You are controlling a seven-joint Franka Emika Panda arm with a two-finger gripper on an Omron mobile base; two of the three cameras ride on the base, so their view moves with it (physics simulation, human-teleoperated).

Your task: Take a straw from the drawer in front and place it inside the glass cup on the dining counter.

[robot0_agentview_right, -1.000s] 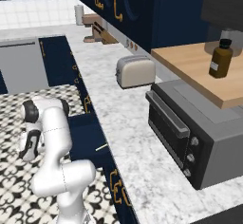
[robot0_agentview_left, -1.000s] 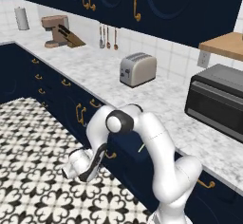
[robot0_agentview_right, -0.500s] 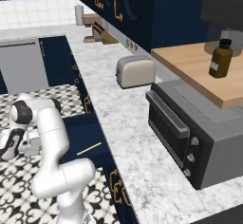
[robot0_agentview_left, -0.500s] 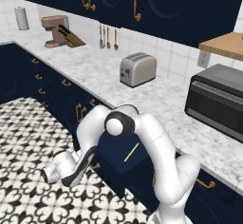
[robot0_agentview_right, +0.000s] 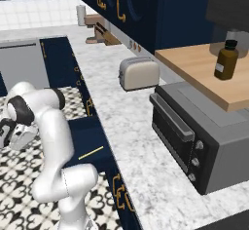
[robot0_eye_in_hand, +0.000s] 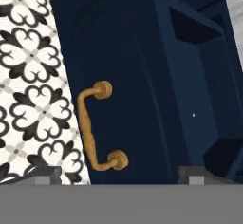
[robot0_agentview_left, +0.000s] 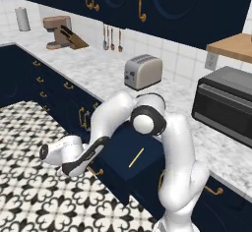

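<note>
The white arm rises from its base, bends at a dark elbow joint and reaches down and to the robot's left, forearm sloping low. The end effector (robot0_agentview_left: 74,167) hangs near drawer level, its 2 dark fingers (robot0_eye_in_hand: 45,174) spread wide apart, gripping nothing.

toaster (robot0_agentview_left: 142,72), oven (robot0_agentview_left: 225,103) (black), bottle (robot0_agentview_right: 224,60)

Drawer (robot0_eye_in_hand: 137,76) matt navy; handle (robot0_eye_in_hand: 92,126) brass; worktop (robot0_agentview_left: 103,71) marble.

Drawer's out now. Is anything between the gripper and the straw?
Nothing lies over the straw; it sits uncovered in the open drawer. The open gripper is out in front of the drawer front, above its rim, so nothing lies between.
</note>
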